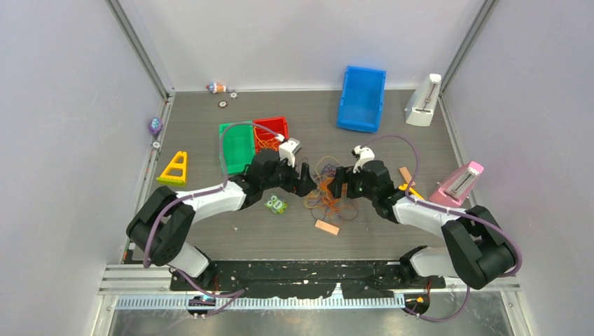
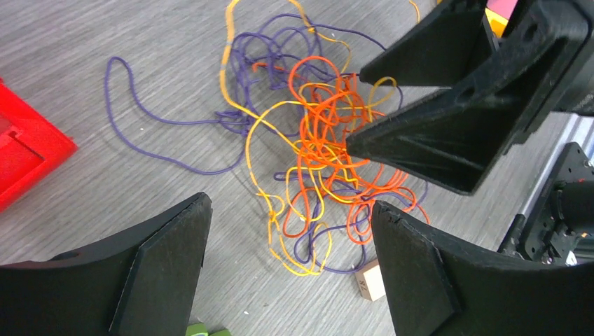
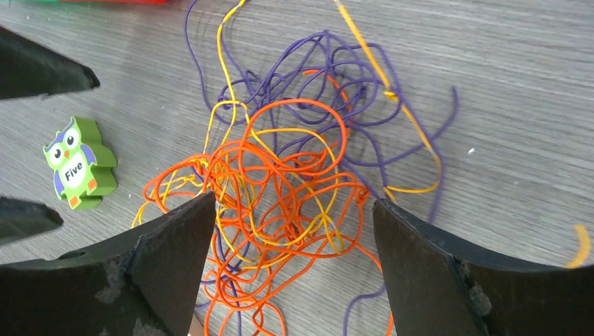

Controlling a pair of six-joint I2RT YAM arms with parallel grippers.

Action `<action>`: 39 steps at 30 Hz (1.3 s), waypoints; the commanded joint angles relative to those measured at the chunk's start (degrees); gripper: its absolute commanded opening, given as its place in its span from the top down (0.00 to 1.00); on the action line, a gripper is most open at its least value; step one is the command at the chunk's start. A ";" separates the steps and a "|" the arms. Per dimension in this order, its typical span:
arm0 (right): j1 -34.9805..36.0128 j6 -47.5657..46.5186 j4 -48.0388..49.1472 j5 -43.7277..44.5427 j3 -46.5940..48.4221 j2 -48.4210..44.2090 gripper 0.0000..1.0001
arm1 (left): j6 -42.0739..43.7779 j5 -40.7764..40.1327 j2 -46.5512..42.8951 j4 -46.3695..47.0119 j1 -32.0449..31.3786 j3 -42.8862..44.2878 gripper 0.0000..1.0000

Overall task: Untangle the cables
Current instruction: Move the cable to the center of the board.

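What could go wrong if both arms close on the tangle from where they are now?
The left fingers and right fingers face each other closely over the same clump of cables; they could collide.
Orange, yellow and purple strands are intertwined there, so a grip would likely catch several loops, and pulling may tighten it.
A dragged tangle could sweep the owl block or the small tan block lying beside it.

The grey table top (image 3: 504, 63) is matt and wood-grained. The thin orange, yellow and purple cables (image 3: 280, 175) are smooth, faintly glossy cord. At their nine o'clock, a green owl-shaped block (image 3: 77, 164) looks smooth and painted. The right gripper (image 3: 294, 203) has matt black plastic fingers (image 3: 161, 273), scuffed at the edges.
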 commanded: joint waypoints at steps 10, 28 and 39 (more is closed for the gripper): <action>1.64 -1.95 8.51 -6.04 -1.50 -1.28 0.20 | 5.12 -4.70 -7.98 -6.10 0.11 -2.32 0.14; 8.74 -3.45 -0.55 -6.26 3.60 6.47 0.37 | 5.64 -3.91 -8.72 -8.35 0.10 -5.98 0.14; 8.71 -3.24 1.57 -2.14 0.03 -0.95 0.58 | 4.42 -1.27 -2.32 -8.18 -0.65 -0.89 0.17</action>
